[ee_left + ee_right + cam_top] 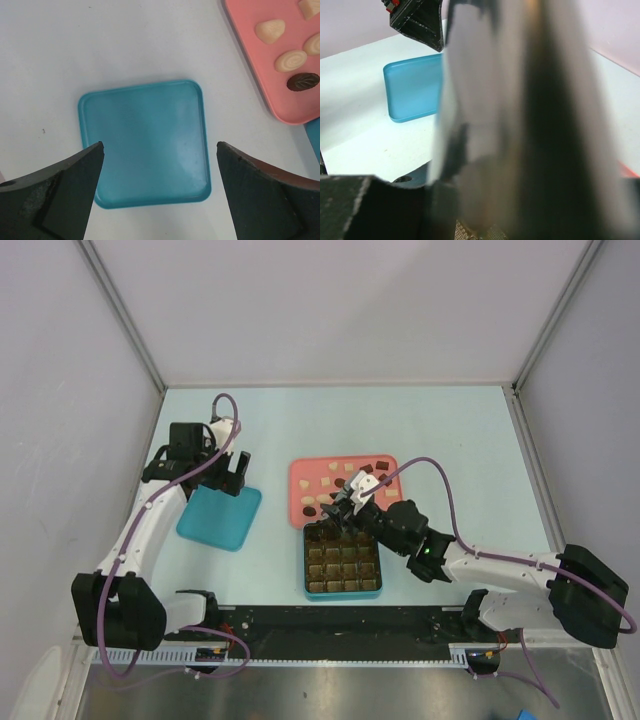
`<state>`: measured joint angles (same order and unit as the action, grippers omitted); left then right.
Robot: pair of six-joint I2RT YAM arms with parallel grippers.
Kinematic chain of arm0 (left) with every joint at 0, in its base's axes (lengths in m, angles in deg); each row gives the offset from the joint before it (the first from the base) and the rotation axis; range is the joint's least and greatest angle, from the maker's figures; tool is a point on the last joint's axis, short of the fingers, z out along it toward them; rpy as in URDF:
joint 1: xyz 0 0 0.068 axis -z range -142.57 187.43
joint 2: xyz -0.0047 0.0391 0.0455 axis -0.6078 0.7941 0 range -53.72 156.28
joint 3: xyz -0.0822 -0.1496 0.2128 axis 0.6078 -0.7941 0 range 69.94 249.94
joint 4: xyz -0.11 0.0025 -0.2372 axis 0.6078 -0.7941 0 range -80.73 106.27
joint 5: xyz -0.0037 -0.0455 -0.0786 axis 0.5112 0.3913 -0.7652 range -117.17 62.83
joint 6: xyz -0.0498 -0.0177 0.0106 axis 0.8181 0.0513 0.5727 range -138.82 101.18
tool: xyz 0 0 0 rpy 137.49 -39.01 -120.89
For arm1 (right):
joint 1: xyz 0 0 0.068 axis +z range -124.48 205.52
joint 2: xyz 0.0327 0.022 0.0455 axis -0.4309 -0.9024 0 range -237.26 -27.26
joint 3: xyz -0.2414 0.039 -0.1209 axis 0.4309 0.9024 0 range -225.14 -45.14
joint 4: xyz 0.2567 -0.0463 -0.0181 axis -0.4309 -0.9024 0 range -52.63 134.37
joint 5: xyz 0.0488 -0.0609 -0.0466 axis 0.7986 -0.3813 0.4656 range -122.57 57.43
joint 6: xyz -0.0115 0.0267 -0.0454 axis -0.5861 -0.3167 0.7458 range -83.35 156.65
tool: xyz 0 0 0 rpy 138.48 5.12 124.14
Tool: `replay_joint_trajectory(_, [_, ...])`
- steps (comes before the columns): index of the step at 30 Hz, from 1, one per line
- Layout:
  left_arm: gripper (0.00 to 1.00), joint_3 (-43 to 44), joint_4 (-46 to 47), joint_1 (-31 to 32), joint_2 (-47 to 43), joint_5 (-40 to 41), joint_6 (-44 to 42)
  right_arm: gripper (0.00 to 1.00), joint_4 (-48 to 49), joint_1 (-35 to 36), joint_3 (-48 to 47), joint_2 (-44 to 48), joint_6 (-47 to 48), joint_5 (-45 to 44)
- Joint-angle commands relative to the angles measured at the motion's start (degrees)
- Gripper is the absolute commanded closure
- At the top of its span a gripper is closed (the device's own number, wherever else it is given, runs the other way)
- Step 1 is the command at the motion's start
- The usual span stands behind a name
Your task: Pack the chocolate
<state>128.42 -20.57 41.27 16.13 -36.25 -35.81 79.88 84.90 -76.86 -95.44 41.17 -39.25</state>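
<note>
A teal lid [219, 517] lies left of the pink tray [300, 478] and gridded teal box [343, 595].

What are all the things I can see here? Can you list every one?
Small bite-size chocolates: many, cream-white and dark brown, on the pink tray.
Pink rectangular plastic tray: one, pink, mid-table.
Teal square box with grid compartments: one, teal, gold-brown inside, at the tray's near side.
Flat teal square lid: one, teal, left of the tray.
Table: one, pale.
Left gripper: one, black, open above the lid.
Right gripper: one, black, at the tray's near edge; open or shut unclear.
</note>
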Motion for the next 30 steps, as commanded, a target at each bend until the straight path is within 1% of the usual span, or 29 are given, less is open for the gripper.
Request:
replay_joint_trajectory(1, [0.00,-0.21,0.19,-0.32,-1.47,0.82,-0.41,0.60,2.99,0.39,-0.27,1.12,0.06,-1.23])
replay_joint_trajectory(4, [0.00,-0.12,0.01,-0.32,-1.64,0.82,-0.41,0.60,3.34,0.39,-0.27,1.47,0.67,-1.67])
replay_joint_trajectory(8, [0.00,-0.29,-0.07,-0.32,-1.90,0.82,-0.50,0.62,5.62,0.48,-0.35,1.65,2.34,-2.81])
replay_joint_trajectory(14, [0.00,0.23,-0.42,-0.32,-1.90,0.73,-0.50,0.64,10.45,-2.15,-2.99,-0.98,5.50,-3.34])
replay_joint_trajectory(18, [0.00,0.67,-0.69,-0.32,-1.90,0.73,-0.67,0.65,16.95,-5.84,-5.97,-6.86,7.52,-3.34])
replay_joint_trajectory(19, [0.00,0.76,-0.78,-0.32,-1.82,0.73,-0.76,0.65,19.05,-7.68,-6.76,-10.18,7.61,-2.91])
replay_joint_trajectory(21, [0.00,0.93,-0.87,-0.32,-1.90,1.08,-0.85,0.66,22.65,-9.27,-9.66,-13.63,8.32,-2.73])
replay_joint_trajectory(22, [0.00,0.94,-0.87,-0.32,-1.90,1.08,-0.94,0.66,23.81,-11.02,-10.72,-17.21,8.49,-2.64])
replay_joint_trajectory(24, [0.00,1.02,-0.87,-0.32,-1.82,1.35,-0.94,0.66,27.49,-12.52,-13.35,-20.92,9.11,-2.29])
replay_joint_trajectory(25, [0.00,1.11,-0.95,-0.41,-1.82,1.26,-0.94,0.66,28.29,-13.14,-14.15,-23.81,9.11,-1.68])
replay_joint_trajectory(30, [0.00,1.29,-0.87,-0.32,-1.38,1.87,-1.46,0.62,30.15,-16.22,-18.89,-30.51,8.23,-1.32])
